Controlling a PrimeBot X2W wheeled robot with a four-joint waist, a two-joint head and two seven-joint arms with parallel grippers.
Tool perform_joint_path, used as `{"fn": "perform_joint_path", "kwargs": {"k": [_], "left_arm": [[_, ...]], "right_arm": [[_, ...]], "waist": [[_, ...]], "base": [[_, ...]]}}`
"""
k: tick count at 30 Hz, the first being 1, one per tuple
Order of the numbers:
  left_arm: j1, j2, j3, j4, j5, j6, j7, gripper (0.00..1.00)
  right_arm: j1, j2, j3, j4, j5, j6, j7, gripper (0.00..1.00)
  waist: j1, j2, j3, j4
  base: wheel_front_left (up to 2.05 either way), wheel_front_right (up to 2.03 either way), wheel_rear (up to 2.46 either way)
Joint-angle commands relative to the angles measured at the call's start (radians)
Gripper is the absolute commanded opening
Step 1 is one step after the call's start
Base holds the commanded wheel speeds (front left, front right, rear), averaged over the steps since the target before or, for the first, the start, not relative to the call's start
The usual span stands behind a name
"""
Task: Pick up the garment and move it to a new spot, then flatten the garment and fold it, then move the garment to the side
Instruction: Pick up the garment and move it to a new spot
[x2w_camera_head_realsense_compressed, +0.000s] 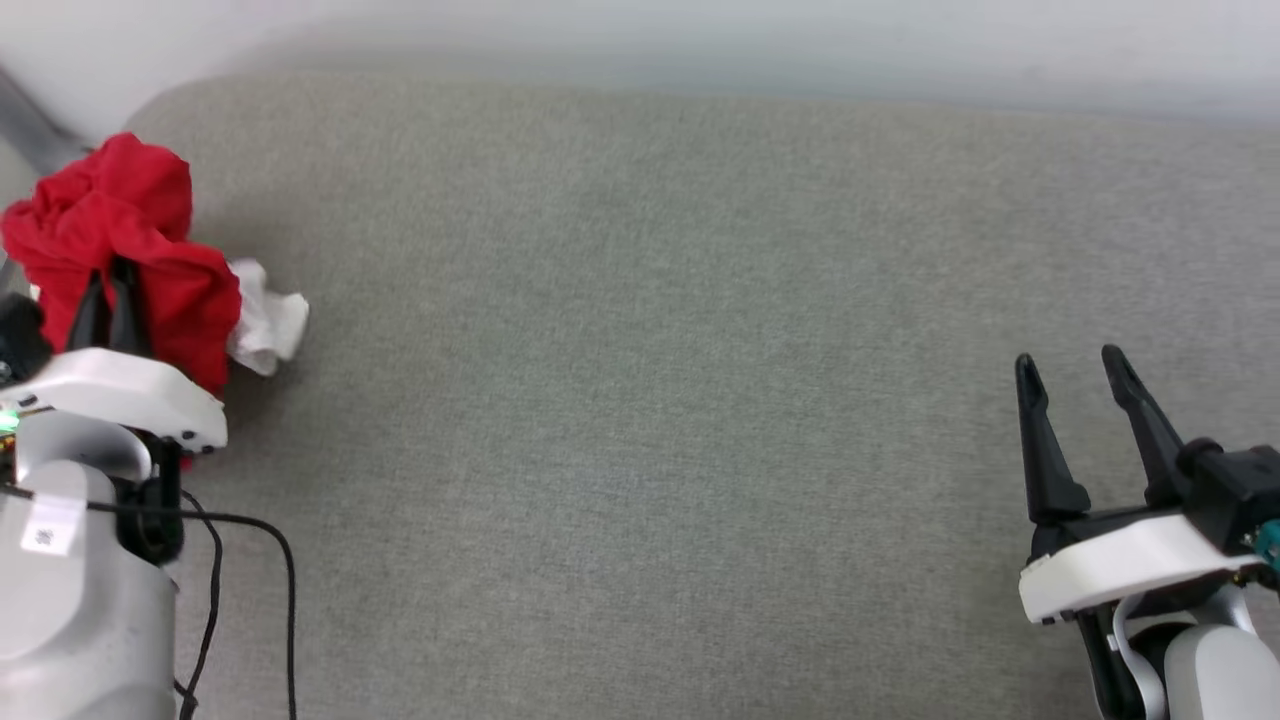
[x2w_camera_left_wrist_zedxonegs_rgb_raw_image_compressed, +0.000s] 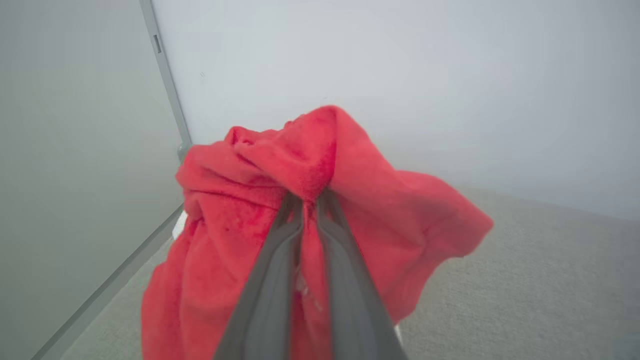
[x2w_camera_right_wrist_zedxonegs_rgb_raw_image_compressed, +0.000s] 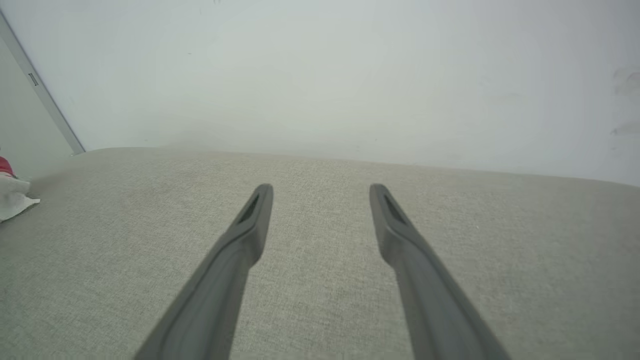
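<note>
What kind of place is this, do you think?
Probably an indoor test area for folding clothes: a wide grey fabric-covered surface, plain pale walls, and one crumpled red garment.

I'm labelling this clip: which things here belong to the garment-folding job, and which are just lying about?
Job: the garment, bunched, pinched in the shut left claw; the right claw, open and empty.
Lying about: grey fabric surface; white wall; metal strip in the corner; black cable.

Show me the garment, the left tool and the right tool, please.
garment (x2w_camera_head_realsense_compressed: 130, 215): head view, on the bunched red cloth.
left tool (x2w_camera_left_wrist_zedxonegs_rgb_raw_image_compressed: 310, 197): left wrist view, between its fingertips, shut on the garment.
right tool (x2w_camera_head_realsense_compressed: 1069, 358): head view, between its open fingertips.
</note>
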Motion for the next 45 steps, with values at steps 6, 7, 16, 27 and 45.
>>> {"fn": "perform_joint_path", "kwargs": {"k": [6, 7, 16, 27, 45], "left_arm": [[0.094, -0.053, -0.02, -0.147, 0.014, 0.023, -0.03, 0.0], [0.11, -0.062, -0.028, -0.169, 0.016, 0.023, -0.022, 0.0], [0.206, -0.143, -0.166, -0.393, 0.047, 0.003, 0.069, 0.0], [0.284, -0.265, -0.473, -0.483, 0.044, -0.058, 0.168, 0.0], [0.386, -0.271, -0.818, -0.395, -0.005, -0.074, 0.159, 1.0]], "right_arm": [[0.052, 0.0, -0.027, 0.008, 0.022, -0.001, -0.001, 1.0], [0.059, 0.001, -0.028, 0.01, 0.025, -0.001, 0.0, 1.0], [0.096, 0.001, -0.038, 0.002, 0.036, -0.001, 0.013, 1.0], [0.104, 0.001, -0.044, -0.025, 0.044, 0.0, 0.027, 1.0], [0.106, 0.001, -0.035, -0.014, 0.043, 0.0, 0.03, 1.0]], "waist": [[0.0001, 0.0001, -0.082, -0.065], [0.0001, 0.0001, -0.093, -0.074], [0.0001, 0.0001, -0.143, -0.168], [0.0001, 0.0001, -0.109, -0.267], [0.0001, 0.0001, -0.1, -0.256]], "base": [[0.0, 0.0, 0.0], [0.0, 0.0, 0.0], [0.0, 0.0, 0.0], [0.0, 0.0, 0.0], [0.0, 0.0, 0.0]]}}
